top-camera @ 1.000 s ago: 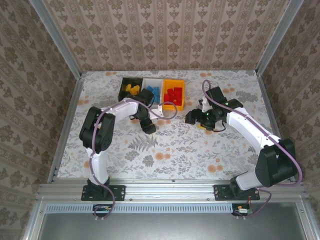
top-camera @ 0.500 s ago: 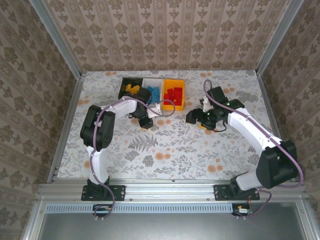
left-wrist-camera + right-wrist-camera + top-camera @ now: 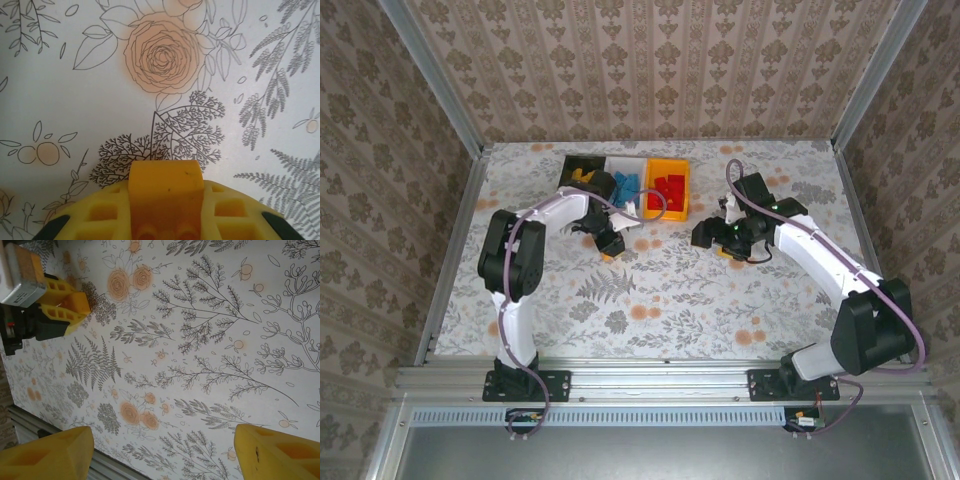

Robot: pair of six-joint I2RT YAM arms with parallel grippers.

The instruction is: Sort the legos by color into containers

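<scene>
Just short of the black bin [image 3: 564,180], the left gripper [image 3: 611,247] clamps a yellow brick [image 3: 166,182]; the right gripper [image 3: 162,452] hangs wide, empty. Lift clear of the rim; centre, then release.

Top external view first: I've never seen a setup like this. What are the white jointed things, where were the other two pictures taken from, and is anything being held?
They are two robot arms, a left arm and a right arm. Both are bolted at the near edge of a floral table and seen from a camera above and behind them. Each ends in a two-finger gripper.

At the far side stand three small bins. The black bin holds yellow bricks, the white bin blue bricks, and the orange bin red bricks.

The other two pictures come from cameras on the wrists, looking past each arm's own yellow fingers. The left gripper is closed on a yellow-orange brick. The right gripper is wide open, with nothing between its fingers.
</scene>
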